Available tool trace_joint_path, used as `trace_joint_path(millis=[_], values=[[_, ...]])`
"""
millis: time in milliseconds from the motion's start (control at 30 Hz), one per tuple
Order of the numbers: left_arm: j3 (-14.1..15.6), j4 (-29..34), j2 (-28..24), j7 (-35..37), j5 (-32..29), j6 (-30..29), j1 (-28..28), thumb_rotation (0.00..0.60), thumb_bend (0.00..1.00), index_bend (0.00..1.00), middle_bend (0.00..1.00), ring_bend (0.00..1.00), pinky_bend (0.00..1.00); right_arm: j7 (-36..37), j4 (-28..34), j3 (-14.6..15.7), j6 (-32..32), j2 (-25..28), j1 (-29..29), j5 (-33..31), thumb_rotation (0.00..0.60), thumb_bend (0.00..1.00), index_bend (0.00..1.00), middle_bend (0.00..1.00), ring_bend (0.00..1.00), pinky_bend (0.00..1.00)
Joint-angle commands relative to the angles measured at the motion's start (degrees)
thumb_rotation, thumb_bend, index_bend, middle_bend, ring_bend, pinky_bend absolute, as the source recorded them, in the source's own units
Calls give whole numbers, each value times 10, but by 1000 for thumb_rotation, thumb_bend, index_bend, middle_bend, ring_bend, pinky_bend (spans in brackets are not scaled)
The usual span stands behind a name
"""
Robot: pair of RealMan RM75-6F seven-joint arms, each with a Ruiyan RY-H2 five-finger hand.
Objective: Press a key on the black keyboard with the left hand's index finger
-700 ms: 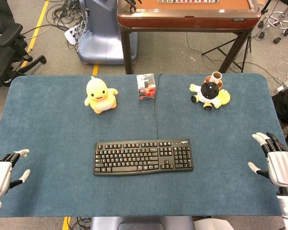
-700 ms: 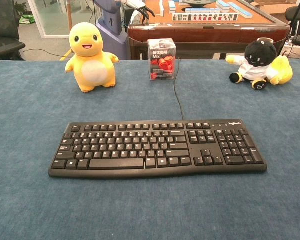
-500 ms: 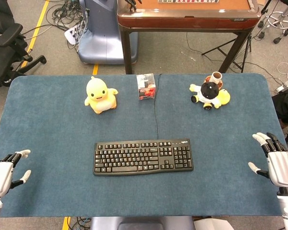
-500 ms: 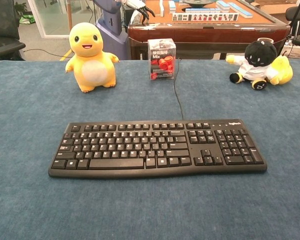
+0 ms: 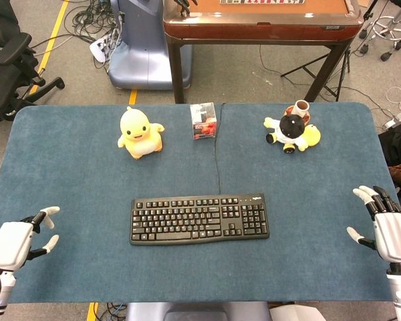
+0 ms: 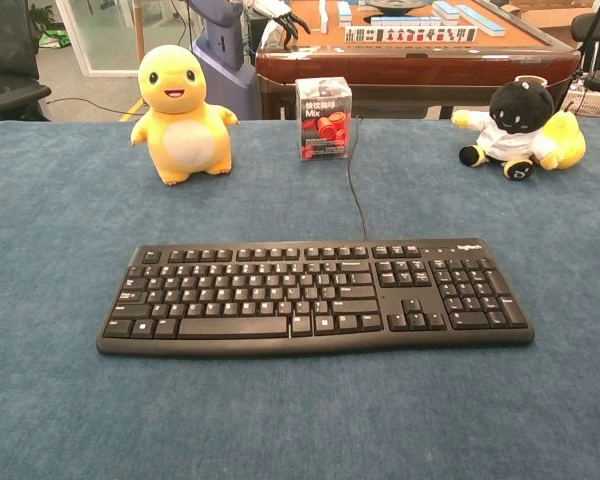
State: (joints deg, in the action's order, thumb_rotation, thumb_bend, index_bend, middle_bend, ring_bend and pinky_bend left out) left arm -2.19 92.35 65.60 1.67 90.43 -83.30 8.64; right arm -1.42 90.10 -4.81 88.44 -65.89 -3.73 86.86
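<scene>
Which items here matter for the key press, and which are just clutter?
For the job:
black keyboard
left hand, off the keyboard's left end, empty

Lying about:
yellow plush toy
small clear box behind the keyboard
black-headed plush
right hand, idle at the table's right edge

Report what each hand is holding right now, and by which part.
Nothing is held. The left hand and right hand sit at the table's outer edges with fingers apart, both well clear of the black keyboard.
</scene>
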Motion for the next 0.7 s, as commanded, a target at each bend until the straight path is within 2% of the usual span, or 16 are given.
trace_joint_path(millis=[33,133,267,467,700], values=[[3,17,-8,11,18,21,20,600,311,301,748,775,1000,-1,2,1,5,0,3,3,600,20,229,209,118,344],[1,33,-11,0,28,41,39,600,341,300,866,843,1000,2,1,-1,5,1,3,1,600,21,229,209,118,344],[0,66,-23,-5,21,97,73,600,391,267,976,927,1000,1,2,-1,1,2,2,-2,600,20,230,209,118,344],[-4,83,-29,-29,21,158,115,600,481,236,996,941,1000,1,4,-2,6,3,5,-1,600,21,230,209,119,344],[-4,67,-4,-59,22,214,160,600,490,226,998,942,1000,4,8,-1,18,7,12,1,600,21,230,213,118,344]])
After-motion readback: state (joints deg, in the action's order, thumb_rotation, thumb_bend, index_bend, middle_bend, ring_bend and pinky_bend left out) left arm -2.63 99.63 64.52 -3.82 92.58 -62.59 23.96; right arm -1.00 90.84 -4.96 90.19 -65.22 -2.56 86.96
